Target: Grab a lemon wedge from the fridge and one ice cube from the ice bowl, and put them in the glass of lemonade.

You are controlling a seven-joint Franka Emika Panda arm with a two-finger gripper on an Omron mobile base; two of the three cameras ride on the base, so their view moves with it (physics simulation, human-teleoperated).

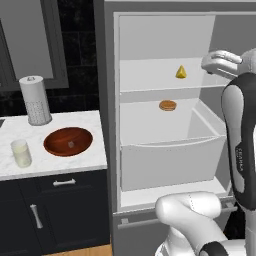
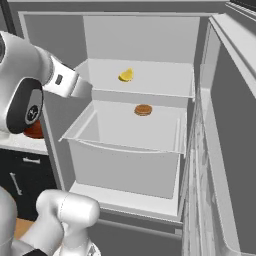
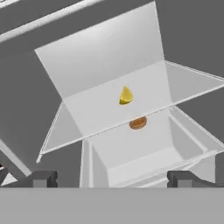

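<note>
One lemon wedge (image 3: 126,95) sits at 12 o'clock from the wide-open, empty gripper (image 3: 111,178); reach straight, slowly.

Lemon wedge (image 1: 181,72) on upper fridge (image 1: 165,40) shelf — ice bowl (image 1: 68,141) left.

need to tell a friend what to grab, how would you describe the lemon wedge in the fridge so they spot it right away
Look into the open grey fridge and find its upper white shelf. The lemon wedge sits alone there, a small yellow pointed piece. The only other item, a flat round brown one, lies one shelf lower.
</note>
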